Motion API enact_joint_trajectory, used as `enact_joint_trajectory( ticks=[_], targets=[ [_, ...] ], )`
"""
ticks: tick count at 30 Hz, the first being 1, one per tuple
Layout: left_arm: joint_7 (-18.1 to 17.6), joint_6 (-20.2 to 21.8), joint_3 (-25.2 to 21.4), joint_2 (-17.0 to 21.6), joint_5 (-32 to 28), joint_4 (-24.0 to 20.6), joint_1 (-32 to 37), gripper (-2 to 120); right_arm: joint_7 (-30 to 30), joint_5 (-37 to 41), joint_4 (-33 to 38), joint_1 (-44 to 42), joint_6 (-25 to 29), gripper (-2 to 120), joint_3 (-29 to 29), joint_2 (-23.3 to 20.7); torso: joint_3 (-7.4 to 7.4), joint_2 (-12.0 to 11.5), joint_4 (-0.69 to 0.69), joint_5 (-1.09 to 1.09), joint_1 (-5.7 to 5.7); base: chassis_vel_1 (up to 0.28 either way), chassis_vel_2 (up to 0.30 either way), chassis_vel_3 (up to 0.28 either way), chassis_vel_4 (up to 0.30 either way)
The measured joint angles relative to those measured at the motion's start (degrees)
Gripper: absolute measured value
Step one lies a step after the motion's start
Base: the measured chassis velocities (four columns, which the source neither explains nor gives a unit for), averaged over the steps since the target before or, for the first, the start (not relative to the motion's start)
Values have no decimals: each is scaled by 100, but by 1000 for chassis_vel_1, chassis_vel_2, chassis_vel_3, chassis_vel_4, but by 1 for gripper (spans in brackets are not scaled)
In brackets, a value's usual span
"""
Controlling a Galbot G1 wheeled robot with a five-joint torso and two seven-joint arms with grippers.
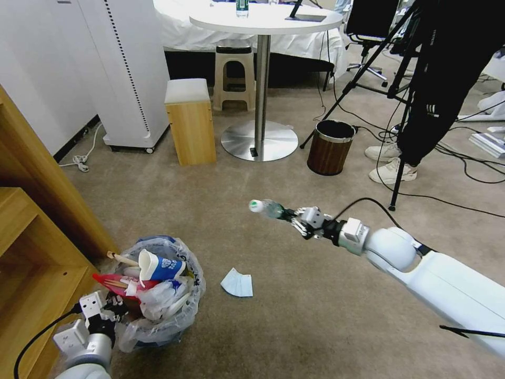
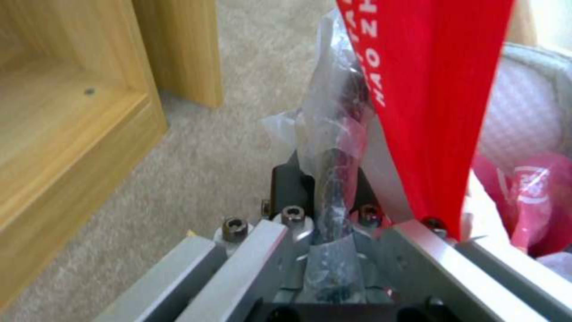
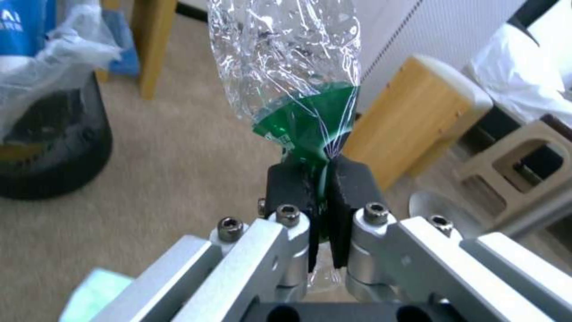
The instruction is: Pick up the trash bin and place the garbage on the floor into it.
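The trash bin (image 1: pixel 173 321), lined with a crinkled clear bag, stands at the lower left, heaped with a blue and white cup, a red wrapper (image 2: pixel 429 89), a wooden stick and white plastic. My left gripper (image 1: pixel 108 308) is shut on its bagged rim (image 2: pixel 330 147). My right gripper (image 1: pixel 295 218) hangs above the carpet mid-floor, to the right of the bin and beyond it. It is shut on a crushed clear bottle (image 1: pixel 265 208) with a green label (image 3: pixel 286 67). A pale blue paper (image 1: pixel 236 283) lies on the carpet just right of the bin (image 3: pixel 53 147).
A wooden shelf unit (image 1: pixel 31 237) stands against the bin's left side. A brown wood-grain bin (image 1: pixel 330 146), a wooden box (image 1: pixel 190 121) and a round table's base (image 1: pixel 259 139) stand farther back. A tripod, cables and a person's feet (image 1: pixel 392 163) are at the right.
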Motion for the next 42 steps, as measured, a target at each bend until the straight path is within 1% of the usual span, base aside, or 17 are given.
enact_joint_trajectory(
  ticks=[2, 3, 5, 7, 8, 10, 11, 14, 15, 18, 19, 24, 30, 36, 38, 39, 42],
  targets=[
    [-75, 218, -98, 210, -219, -153, 47, 0, 26, 27, 108, 53, -59, 1, -31, 50, 0, 0, -1, 1, 0, 0, 0, 0, 0],
    [-75, 218, -98, 210, -219, -153, 47, 0, 26, 27, 108, 53, -59, 1, -31, 50, 0, 0, -1, 1, 0, 0, 0, 0, 0],
    [-201, 510, -198, 467, -541, -292, 123, 0, 58, 34, 182, 56, -82, 1, -35, 67, 0, 0, -1, 0, 0, 0, 0, 0, 0],
    [-343, 896, -314, 750, -961, -477, 206, 0, 85, 31, 233, 36, -86, 1, -29, 68, 0, 0, -1, 0, 0, 0, 0, 0, 0],
    [-343, 896, -314, 750, -961, -477, 206, 0, 85, 31, 233, 36, -86, 1, -29, 68, 0, 0, -1, 0, 0, 0, 0, 0, 0],
    [-427, 1181, -445, 1087, -1300, -606, 334, 0, 154, 11, 286, -10, -90, 1, -4, 56, 0, 0, -2, 1, 0, 0, 0, 0, 0],
    [-427, 1181, -445, 1087, -1300, -606, 334, 0, 154, 11, 286, -10, -90, 1, -4, 56, 0, 0, -2, 1, 0, 0, 0, 0, 0],
    [-552, 1352, -607, 1446, -1665, -645, 511, 0, 239, -37, 350, -58, -141, 1, 40, 42, 0, 0, -1, 0, 0, 0, 0, 0, 0],
    [-552, 1352, -607, 1446, -1665, -645, 511, 0, 239, -37, 350, -58, -141, 1, 40, 42, 0, 0, -1, 0, 0, 0, 0, 0, 0],
    [-625, 1437, -662, 1637, -1889, -700, 635, 0, 276, 69, 373, 38, -218, 1, -2, 91, 0, 0, -1, 0, 0, 0, 0, 0, 0],
    [-625, 1437, -662, 1637, -1889, -700, 635, 0, 276, 69, 373, 38, -218, 1, -2, 91, 0, 0, -1, 0, 0, 0, 0, 0, 0],
    [-670, 1451, -638, 1694, -1922, -757, 698, 0, 379, 311, 423, 354, -491, 1, -193, 372, 0, 0, -1, 1, 0, 0, 0, 0, 0],
    [-659, 1448, -540, 1580, -1831, -859, 724, 0, 448, 668, 454, 859, -602, 1, -660, 725, 0, 0, -2, 1, 0, 0, 0, 0, 0],
    [-634, 1424, -468, 1493, -1746, -884, 695, 0, 261, 1029, 451, 1316, -510, 1, -1185, 969, 0, 0, 0, 0, 0, 0, 0, 0, 0],
    [-626, 1407, -446, 1461, -1722, -884, 665, 0, 137, 1130, 451, 1468, -395, 1, -1465, 1028, 0, 0, -1, 1, 0, 0, 0, 0, 0],
    [-626, 1407, -446, 1461, -1722, -884, 665, 0, 137, 1130, 451, 1468, -395, 1, -1465, 1028, 0, 0, -1, 1, 0, 0, 0, 0, 0],
    [-615, 1392, -426, 1438, -1703, -884, 643, 0, -17, 1245, 431, 1656, -182, 1, -1823, 1094, 0, 0, -1, 1, 0, 0, 0, 0, 0]
  ],
)
